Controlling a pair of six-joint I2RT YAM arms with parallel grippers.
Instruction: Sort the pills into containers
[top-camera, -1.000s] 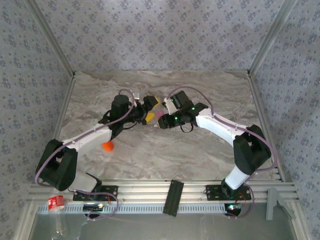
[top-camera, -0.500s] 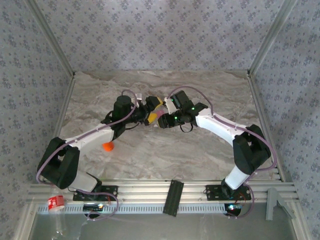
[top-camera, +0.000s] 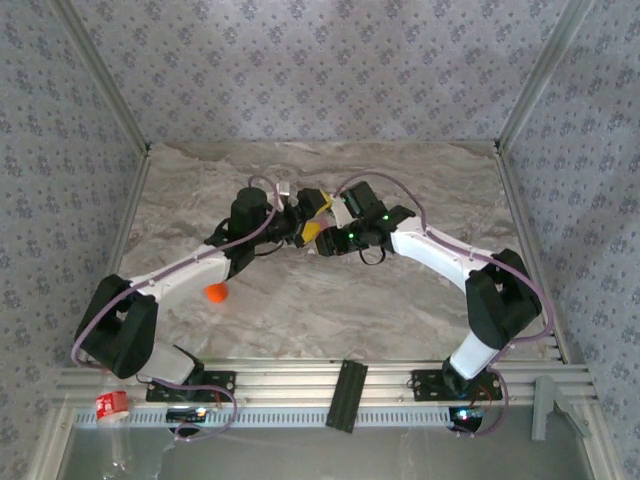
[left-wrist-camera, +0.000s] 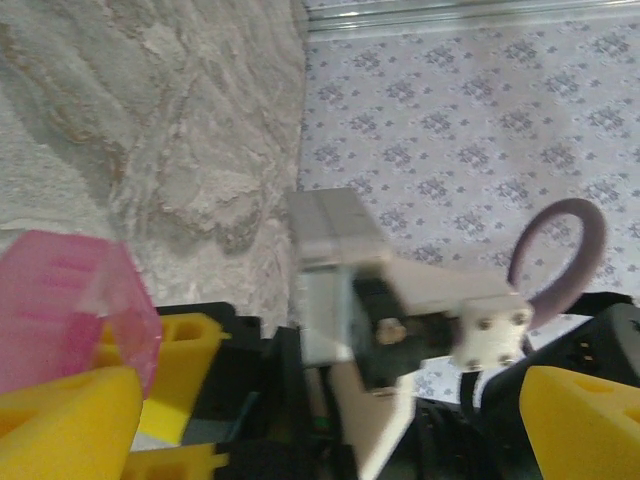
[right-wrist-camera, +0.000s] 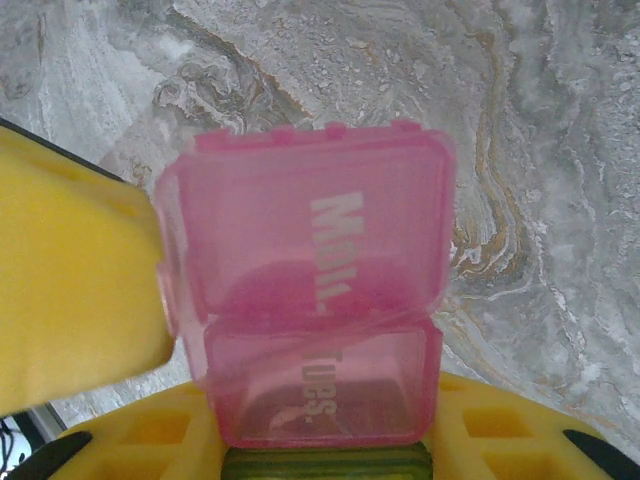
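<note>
My right claw (right-wrist-camera: 322, 452) is clamped on the containers (right-wrist-camera: 315, 330). The green box (right-wrist-camera: 320, 466) sits squeezed between my two yellow fingers (right-wrist-camera: 150, 432). The pink box (right-wrist-camera: 310, 230) joined to it sticks out past them over the marble table (right-wrist-camera: 540, 150), with white lettering on its clear walls. My left claw (left-wrist-camera: 330, 388) is spread wide and grips nothing. One of its pads (left-wrist-camera: 65, 420) lies right against the side of the pink box, and the other is well apart from it. Seen from above, both claws meet near the middle of the table. An orange bottle (top-camera: 215, 292) lies just beside my left arm (top-camera: 180, 270), well apart from the containers.
</note>
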